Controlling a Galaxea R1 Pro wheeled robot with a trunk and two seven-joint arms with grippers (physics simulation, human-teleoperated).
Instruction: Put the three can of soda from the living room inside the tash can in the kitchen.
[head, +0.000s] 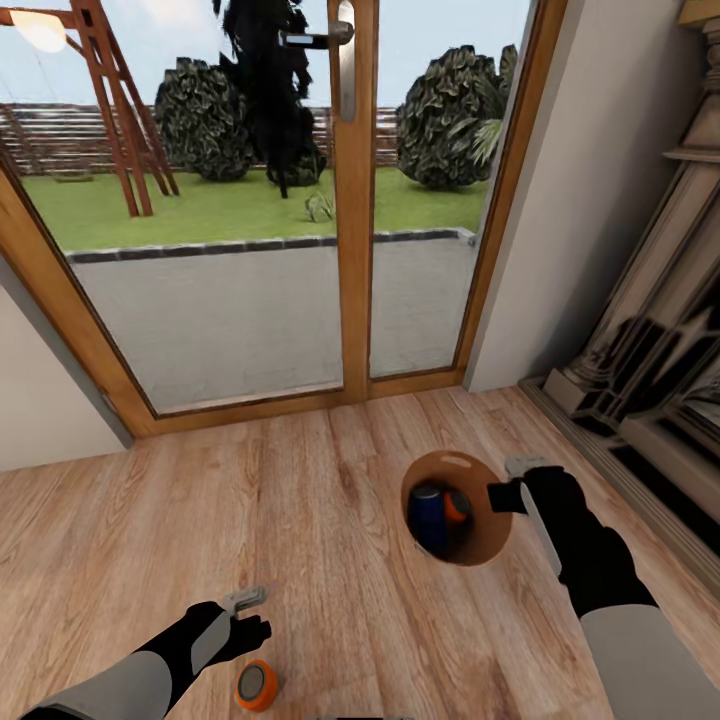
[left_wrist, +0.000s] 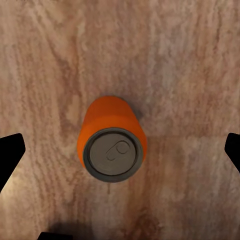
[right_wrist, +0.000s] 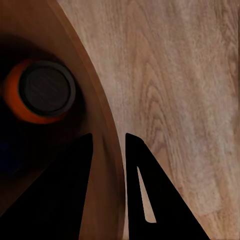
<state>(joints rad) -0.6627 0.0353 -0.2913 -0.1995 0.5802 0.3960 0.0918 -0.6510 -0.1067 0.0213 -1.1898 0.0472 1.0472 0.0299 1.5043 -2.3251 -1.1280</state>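
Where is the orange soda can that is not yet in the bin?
In the head view, the orange soda can stands upright on the wood plank floor, just beside the left gripper.

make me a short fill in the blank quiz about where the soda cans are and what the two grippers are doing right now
1. The trash can already holds ____ cans.
2. The can under the left gripper is colored ____.
3. The right gripper is clamped on the bin's ____.
4. The orange can stands upright on the ____.

Answers: two; orange; rim; floor
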